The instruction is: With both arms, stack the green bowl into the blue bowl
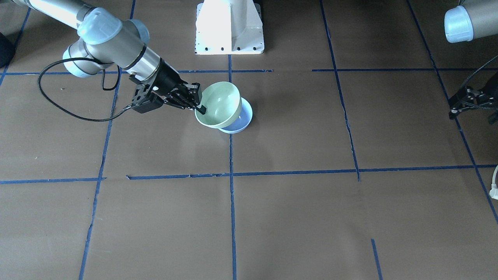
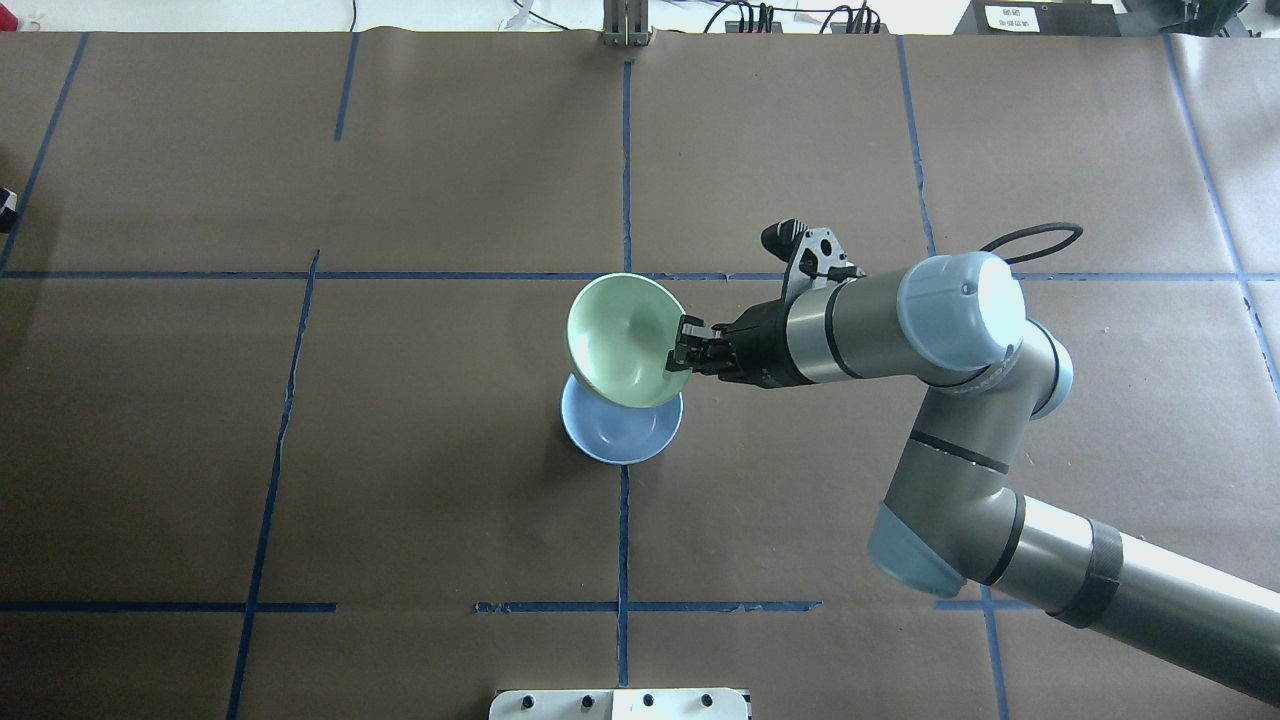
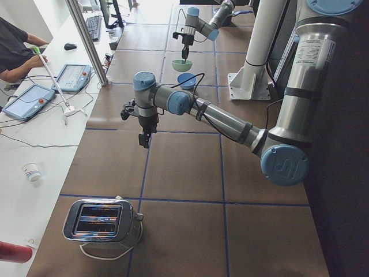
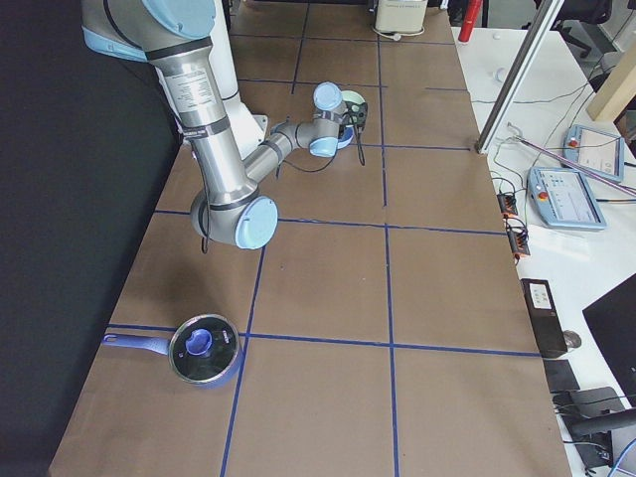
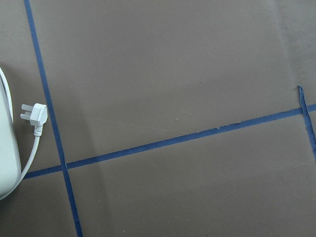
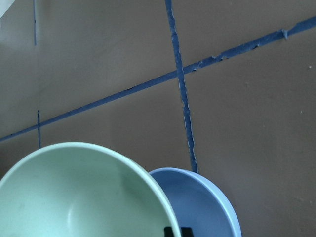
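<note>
My right gripper (image 1: pixel 200 109) (image 2: pixel 685 357) is shut on the near rim of the green bowl (image 1: pixel 220 103) (image 2: pixel 615 335). It holds the bowl tilted, a little above and partly over the blue bowl (image 1: pixel 241 122) (image 2: pixel 615 435), which sits on the table. The right wrist view shows the green bowl (image 6: pixel 74 197) overlapping the blue bowl (image 6: pixel 197 207), with the fingertips (image 6: pixel 170 232) at the bottom edge. My left gripper (image 1: pixel 453 109) (image 3: pixel 144 140) hangs empty far from the bowls, cut by the frame's edge. It is open.
The white pedestal base (image 1: pixel 229 27) stands just behind the bowls. A toaster (image 3: pixel 98 219) with a white plug (image 5: pixel 34 116) sits at the table's left end. A lidded blue pot (image 4: pixel 204 348) sits at the right end. An operator (image 3: pixel 17 52) is beside the table.
</note>
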`<action>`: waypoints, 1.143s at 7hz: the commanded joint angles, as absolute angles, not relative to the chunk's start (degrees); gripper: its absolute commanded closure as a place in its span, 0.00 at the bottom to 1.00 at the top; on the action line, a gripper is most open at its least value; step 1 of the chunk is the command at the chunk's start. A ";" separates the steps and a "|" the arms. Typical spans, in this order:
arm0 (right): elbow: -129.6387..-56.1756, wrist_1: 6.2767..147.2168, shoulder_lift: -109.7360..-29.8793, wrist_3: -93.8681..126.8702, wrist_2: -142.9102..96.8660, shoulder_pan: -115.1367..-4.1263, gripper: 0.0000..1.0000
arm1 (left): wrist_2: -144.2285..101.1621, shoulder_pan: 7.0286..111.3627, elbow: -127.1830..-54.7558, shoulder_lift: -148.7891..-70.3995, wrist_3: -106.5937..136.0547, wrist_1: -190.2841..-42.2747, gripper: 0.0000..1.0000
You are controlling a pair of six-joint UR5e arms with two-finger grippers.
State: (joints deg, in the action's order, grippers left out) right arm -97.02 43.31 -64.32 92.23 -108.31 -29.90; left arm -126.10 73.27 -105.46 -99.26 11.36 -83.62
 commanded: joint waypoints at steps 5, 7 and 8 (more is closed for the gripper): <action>-96.68 43.51 -64.16 91.76 -104.77 -29.52 0.01 | -125.77 73.48 -106.17 -98.62 11.78 -84.11 0.00; -96.94 43.59 -64.51 91.85 -104.50 -30.06 0.00 | -125.77 73.48 -106.26 -98.61 11.78 -84.11 0.00; -97.73 44.64 -64.77 91.76 -105.02 -31.54 0.00 | -125.60 73.48 -106.52 -98.61 11.69 -84.11 0.00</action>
